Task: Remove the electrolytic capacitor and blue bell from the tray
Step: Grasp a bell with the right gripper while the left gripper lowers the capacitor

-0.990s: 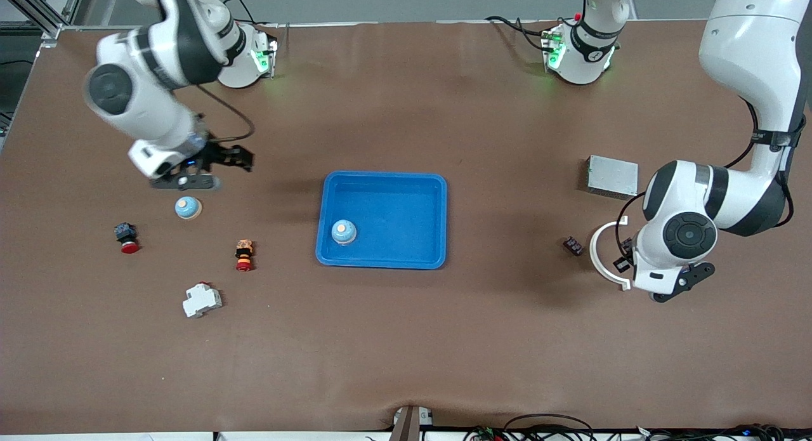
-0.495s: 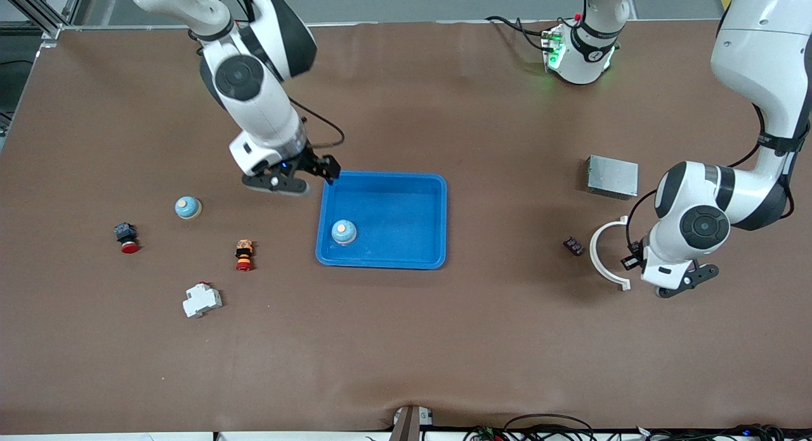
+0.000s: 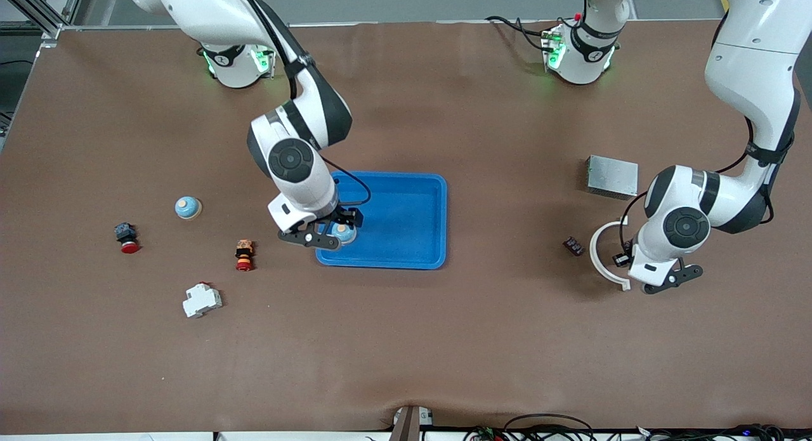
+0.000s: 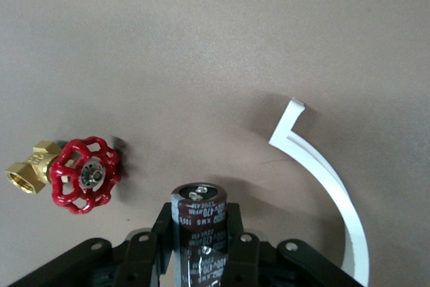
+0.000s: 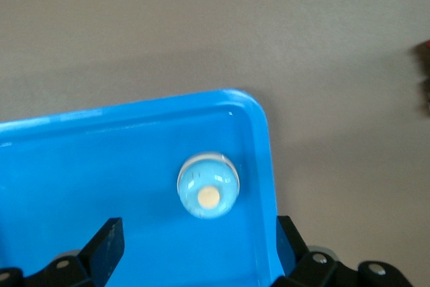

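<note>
Front view: the blue tray sits at table centre, and a blue bell rests dome-up in its corner nearest the camera, toward the right arm's end. The right gripper hangs directly over that bell, fingers spread wide and gripping nothing. A second bell stands on the bare table toward the right arm's end, at about 9 o'clock from the tray. The left gripper is low over the table at the left arm's end, at the inner side of a white curved strip; the capacitor is hidden there. Left wrist view: the left gripper's fingers are clamped on a dark cylindrical capacitor, its long axis running along the fingers, terminal end pointing away from the palm. A red-handled valve lies at 9 o'clock of the capacitor, the strip at 3 o'clock. Right wrist view: the bell sits inside the tray's rounded corner, button facing up, between the open fingers and untouched by them.
</note>
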{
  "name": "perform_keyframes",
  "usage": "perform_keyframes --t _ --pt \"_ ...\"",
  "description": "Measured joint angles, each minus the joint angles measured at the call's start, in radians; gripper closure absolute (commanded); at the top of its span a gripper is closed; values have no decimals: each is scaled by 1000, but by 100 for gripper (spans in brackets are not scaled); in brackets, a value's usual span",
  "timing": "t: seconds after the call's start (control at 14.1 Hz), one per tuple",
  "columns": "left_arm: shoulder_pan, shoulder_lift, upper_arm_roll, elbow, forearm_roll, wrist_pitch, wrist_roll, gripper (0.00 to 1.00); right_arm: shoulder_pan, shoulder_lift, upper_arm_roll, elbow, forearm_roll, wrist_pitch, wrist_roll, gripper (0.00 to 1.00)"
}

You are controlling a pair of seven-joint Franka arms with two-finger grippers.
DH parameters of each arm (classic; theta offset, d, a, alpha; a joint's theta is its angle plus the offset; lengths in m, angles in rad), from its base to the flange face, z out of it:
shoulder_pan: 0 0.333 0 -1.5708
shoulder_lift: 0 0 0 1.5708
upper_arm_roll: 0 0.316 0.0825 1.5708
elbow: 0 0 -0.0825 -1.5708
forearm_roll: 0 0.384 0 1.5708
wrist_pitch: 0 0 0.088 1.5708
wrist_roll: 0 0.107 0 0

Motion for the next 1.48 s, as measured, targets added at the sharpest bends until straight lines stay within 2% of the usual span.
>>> perform_keyframes --t 0.28,0.49,0.71,1.48 --pt "0 1 0 -3 28 0 1 100 2 102 1 8 0 92 -7 0" --pt "-1 1 -1 -13 37 0 3 100 5 140 3 14 30 110 -103 0" --pt "-1 1 -2 -20 88 0 3 100 6 142 4 17 86 103 -154 0" --pt "-6 13 -3 -32 146 2 3 100 13 159 7 -9 91 89 -209 0"
